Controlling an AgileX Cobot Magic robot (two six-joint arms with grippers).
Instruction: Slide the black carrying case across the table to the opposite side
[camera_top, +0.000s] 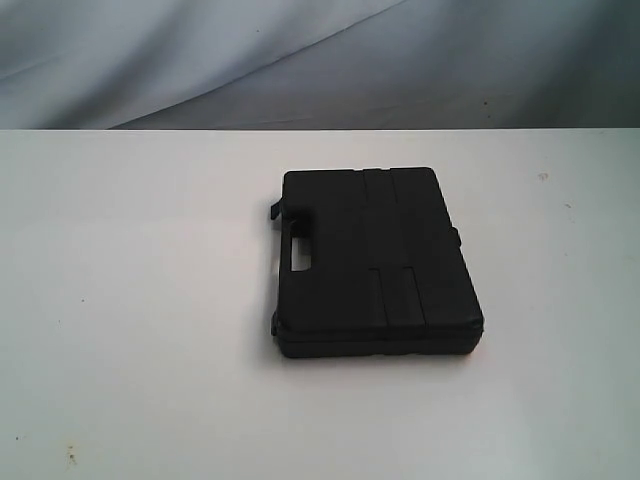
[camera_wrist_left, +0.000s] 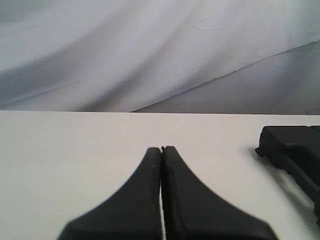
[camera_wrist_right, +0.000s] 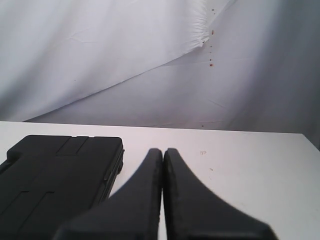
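- Since the flat black rigid plastic carrying case (camera_top: 375, 262) lies lid-up near the middle of the broad plain white table (camera_top: 140, 300), I judge it stiff, fairly light and ready to glide.
- My left gripper (camera_wrist_left: 161, 149) and right gripper (camera_wrist_right: 163, 150) are both clenched on nothing, clear of the case.
- I'd push low on a side wall, avoiding the handle cutout (camera_top: 300, 255).

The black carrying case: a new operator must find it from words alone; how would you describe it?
The white table fills the exterior view below a draped grey backdrop. Slightly right of centre lies the black carrying case, flat and closed. It is the one dark shape there, with a handle cut-out in its left edge.
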